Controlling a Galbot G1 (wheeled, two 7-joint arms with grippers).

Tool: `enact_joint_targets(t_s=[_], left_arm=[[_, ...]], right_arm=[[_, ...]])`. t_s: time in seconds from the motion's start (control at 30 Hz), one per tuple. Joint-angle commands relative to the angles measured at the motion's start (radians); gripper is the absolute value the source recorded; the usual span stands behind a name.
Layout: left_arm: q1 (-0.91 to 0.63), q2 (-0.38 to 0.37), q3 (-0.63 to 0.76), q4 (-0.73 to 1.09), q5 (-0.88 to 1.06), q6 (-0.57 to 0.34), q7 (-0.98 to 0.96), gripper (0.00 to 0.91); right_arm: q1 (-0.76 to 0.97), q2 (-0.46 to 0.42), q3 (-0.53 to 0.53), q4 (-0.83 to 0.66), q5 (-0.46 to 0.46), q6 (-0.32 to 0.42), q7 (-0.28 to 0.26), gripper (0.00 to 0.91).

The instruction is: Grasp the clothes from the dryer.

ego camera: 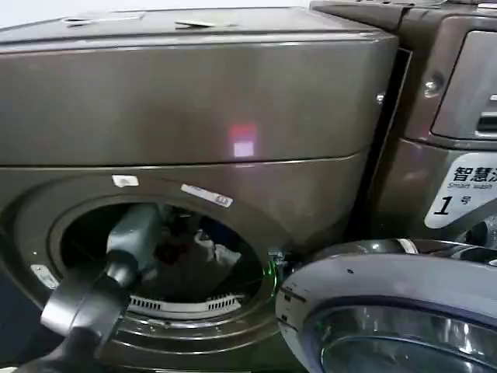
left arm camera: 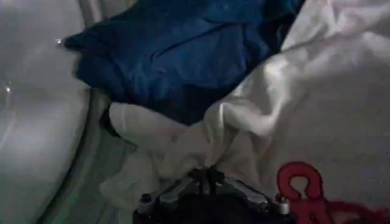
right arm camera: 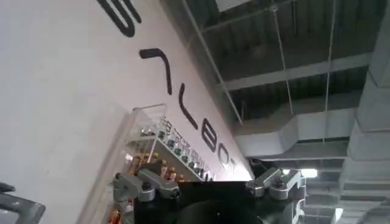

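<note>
Clothes (left arm camera: 268,115) are pinched between the closed fingers of the left tool (left arm camera: 207,178) inside the dryer (ego camera: 194,101). Right tool (right arm camera: 213,185) is raised toward a ceiling; its finger state cannot be told.

Glossy metal dryer (ego camera: 194,101); soft cloth clothes (left arm camera: 292,115).

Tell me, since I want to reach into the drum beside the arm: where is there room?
Free: the porthole's right half, between the left arm and the dryer rim. Crowded: at the left gripper, pinching the clothes.
</note>
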Motion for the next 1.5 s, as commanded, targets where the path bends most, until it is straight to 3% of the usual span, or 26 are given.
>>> enact_joint_targets(t_s=[0.03,0.33,0.4,0.53,0.77,0.97,1.5], left_arm=[[0.189,-0.016,-0.13,-0.3,-0.519,0.018,-0.275,0.0],[0.246,-0.086,-0.257,-0.392,-0.753,-0.084,-0.522,0.0],[0.262,-0.096,-0.272,-0.429,-0.788,-0.136,-0.588,0.0],[0.299,-0.117,-0.306,-0.462,-0.806,-0.328,-0.687,0.0],[0.427,-0.147,-0.33,-0.583,-0.768,-0.439,-0.801,0.0],[0.488,-0.166,-0.339,-0.627,-0.734,-0.45,-0.835,0.0],[0.479,-0.162,-0.327,-0.619,-0.731,-0.41,-0.782,0.0]], right_arm=[[0.01,-0.005,-0.011,0.007,-0.001,0.001,0.004,0.907],[0.019,-0.013,-0.02,0.0,-0.008,0.002,0.013,0.907],[0.025,-0.013,-0.026,0.001,-0.015,0.004,0.011,0.907],[0.039,-0.013,-0.041,0.007,-0.017,0.009,0.018,0.907],[0.044,-0.014,-0.049,0.005,-0.023,0.037,0.028,0.907],[0.038,-0.015,-0.033,-0.005,-0.028,0.043,0.033,0.907],[0.015,-0.012,-0.017,-0.021,-0.012,0.055,0.041,0.907]])
